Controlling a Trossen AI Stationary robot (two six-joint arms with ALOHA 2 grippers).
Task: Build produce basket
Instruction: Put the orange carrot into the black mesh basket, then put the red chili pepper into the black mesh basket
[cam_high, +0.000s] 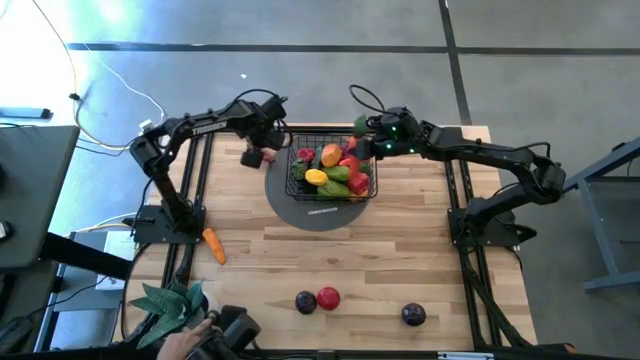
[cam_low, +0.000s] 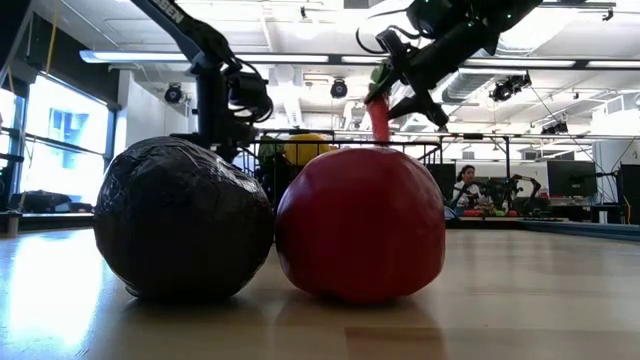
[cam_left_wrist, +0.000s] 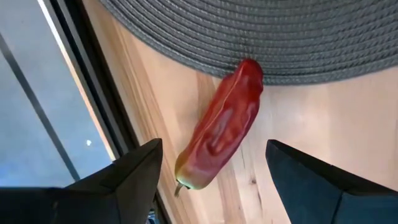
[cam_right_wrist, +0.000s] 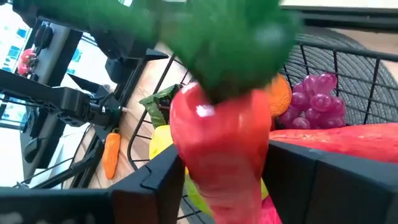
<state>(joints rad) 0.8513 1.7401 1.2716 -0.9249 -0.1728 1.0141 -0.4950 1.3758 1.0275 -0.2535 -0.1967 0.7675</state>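
The black wire basket stands on a round grey mat at the table's far middle. It holds several toy fruits and vegetables, among them purple grapes. My right gripper is shut on a red pepper with a green top above the basket's far right corner. My left gripper is open above a long red pepper left of the basket. Its fingers stand on either side of that pepper without touching it. The pepper lies on the wood with one end on the mat's edge. My right gripper pinches the red pepper's body between its two fingers, below the green top. The pepper is lifted clear above the basket. In the low view its red body hangs down below the fingers.
A carrot lies at the table's left. A dark plum, a red apple and another dark plum lie near the front edge. A leafy plant and a person's hand are at the near left corner.
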